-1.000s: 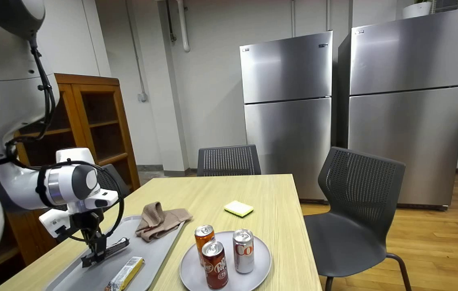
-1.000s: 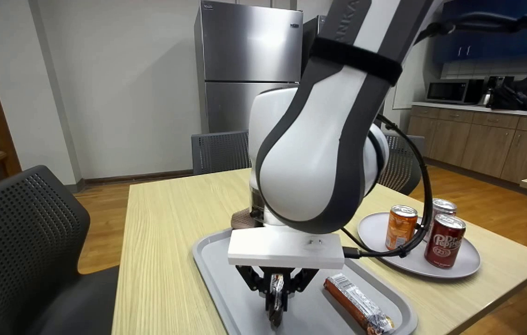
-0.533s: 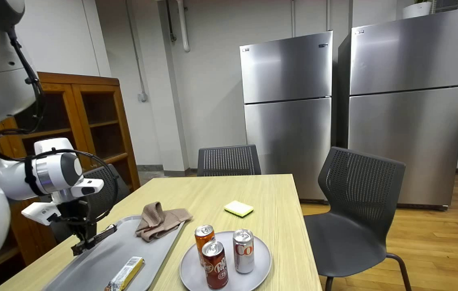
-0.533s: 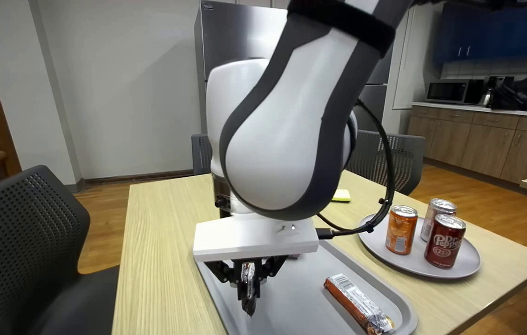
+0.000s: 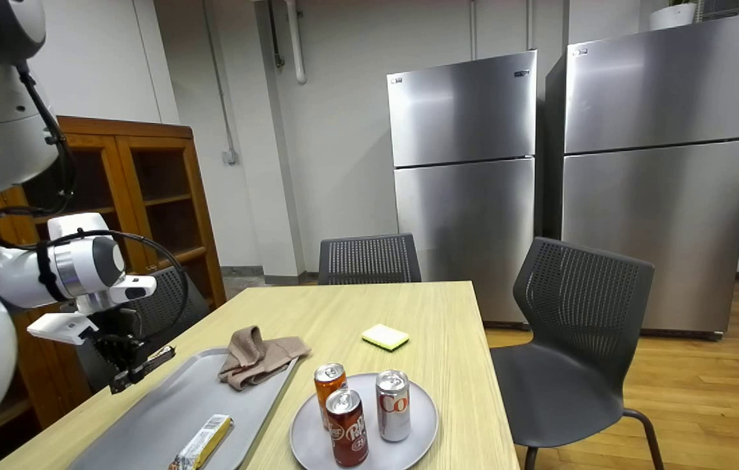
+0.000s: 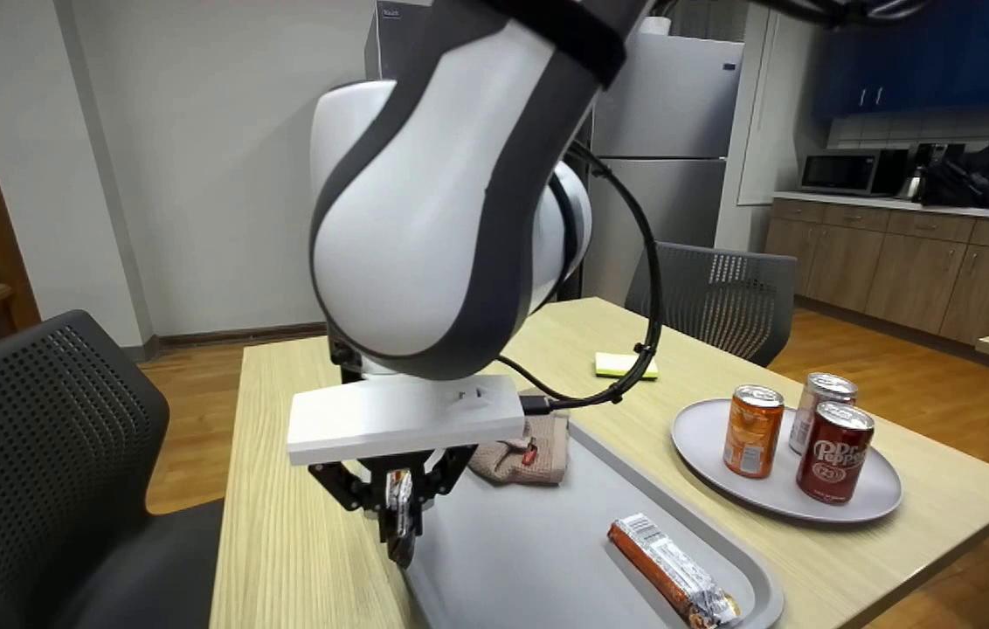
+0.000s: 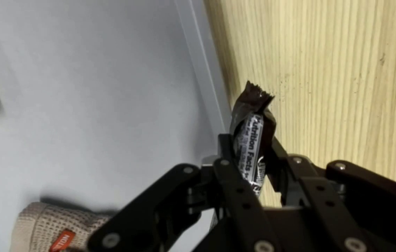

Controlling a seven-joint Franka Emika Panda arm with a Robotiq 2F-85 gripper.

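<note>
A grey tray lies on the table, a brown cloth bunched at one end and lapping over its rim. A silver-and-orange bar lies in the tray, on the side nearer the plate. That plate carries an orange can, a dark red Dr Pepper can and a silver can. A yellow sponge lies beyond it. Dark chairs stand round the table, steel refrigerators behind. In an exterior view the arm blocks part of the refrigerators and table.

The fingers are clamped on a dark-wrapped bar, its crimped end pointing out past them. It hangs above the tray's long edge farther from the plate, the raised rim just below.

Compared with a second ago, bar and fingers are higher and have shifted from over the tray's floor to its edge. The arm's shift uncovers the sponge and more of the cloth in an exterior view; the cans, plate and silver-and-orange bar stay put.
</note>
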